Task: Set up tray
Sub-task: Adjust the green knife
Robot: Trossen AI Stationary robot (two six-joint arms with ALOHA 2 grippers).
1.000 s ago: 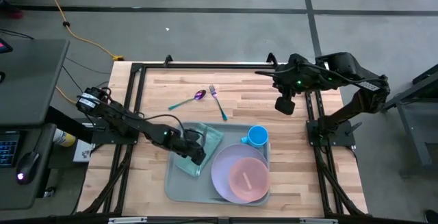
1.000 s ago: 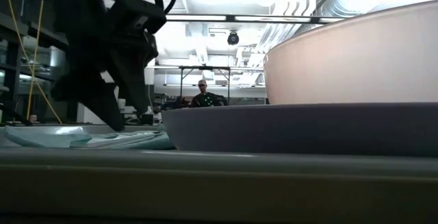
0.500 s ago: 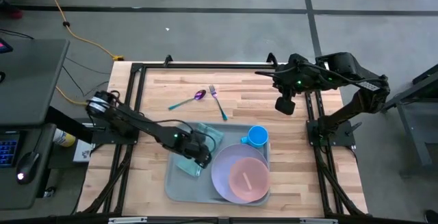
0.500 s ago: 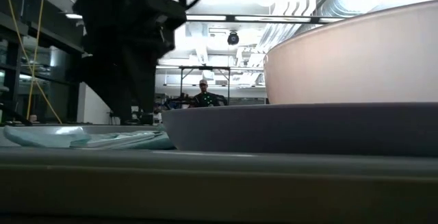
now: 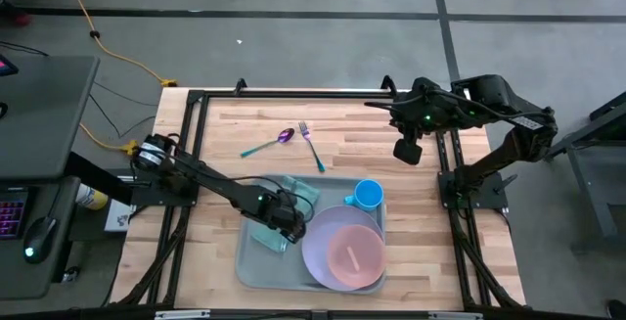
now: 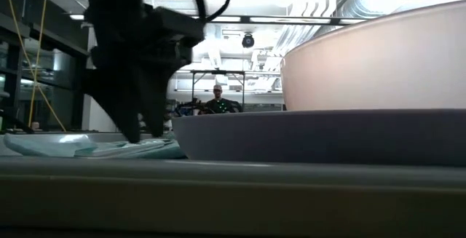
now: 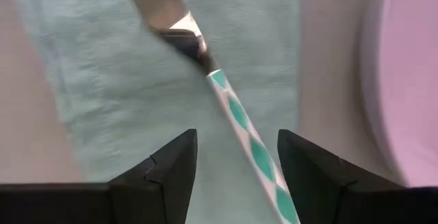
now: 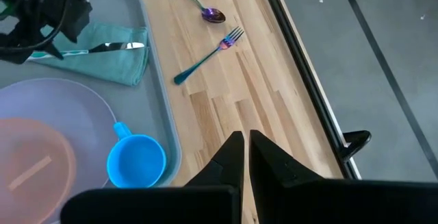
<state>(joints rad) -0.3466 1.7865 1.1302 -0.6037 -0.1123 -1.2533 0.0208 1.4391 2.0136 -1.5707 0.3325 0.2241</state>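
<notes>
The pale grey-green tray (image 5: 246, 261) lies near the table's front edge. A folded teal napkin (image 7: 102, 80) lies flat in its left part. On the napkin lies a knife (image 7: 236, 114) with a teal-and-white diamond-patterned handle. My left gripper (image 7: 236, 138) is open, low over the napkin (image 5: 303, 191), one finger on either side of the knife handle. I cannot tell whether the fingertips touch the cloth. My right gripper (image 5: 406, 151) is shut and waits above the table's far right corner.
A lavender plate (image 5: 318, 251) with a pink bowl (image 5: 354, 253) on it fills the tray's right part. A blue cup (image 5: 368, 195) stands in the tray's far right corner. A spoon (image 5: 284, 136) and a fork (image 5: 311, 146) lie on the bare wood beyond the tray.
My left gripper has barely moved. The right arm has kept still.
</notes>
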